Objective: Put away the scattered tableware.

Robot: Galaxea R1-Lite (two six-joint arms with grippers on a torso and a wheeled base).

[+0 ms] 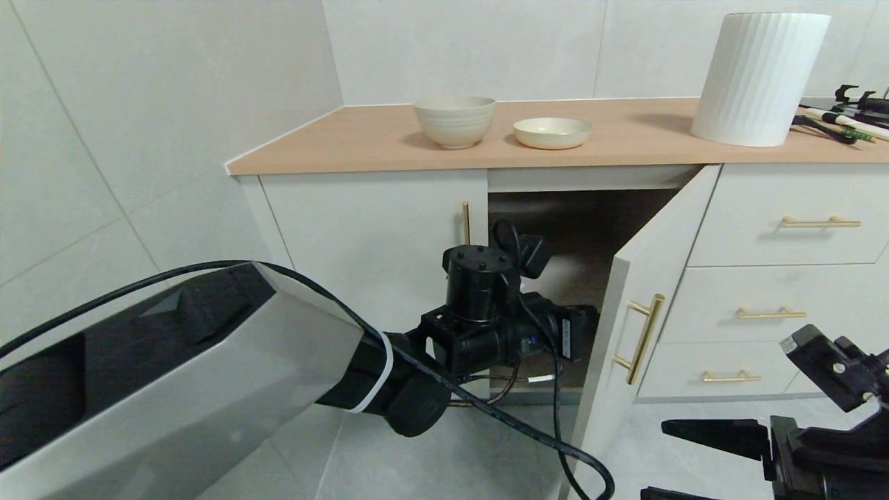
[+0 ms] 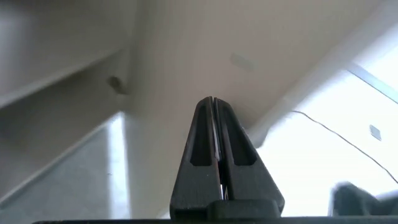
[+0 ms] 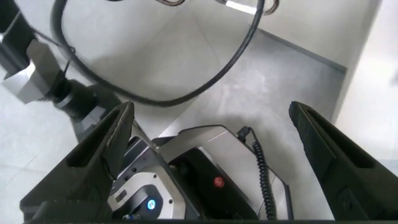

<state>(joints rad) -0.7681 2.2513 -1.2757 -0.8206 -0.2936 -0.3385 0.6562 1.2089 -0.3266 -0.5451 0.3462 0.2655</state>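
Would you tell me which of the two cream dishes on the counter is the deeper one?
The ribbed bowl, the one on the robot's left; the saucer to its right is shallow and low, standing apart from it.

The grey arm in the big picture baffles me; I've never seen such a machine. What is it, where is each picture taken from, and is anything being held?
It is a robot with two arms. The big picture comes from a camera on its head, looking down at a kitchen unit. The left arm extends to the cabinet whose door stands open.

The two small pictures come from cameras on the wrists. One shows the left gripper at the cabinet, its fingers pressed shut on nothing. The other shows the right gripper, spread open and empty above the floor.

On the wooden counter a bowl and a shallow dish stand side by side, not touching. Further right is a tall white ribbed container. Nothing is held.
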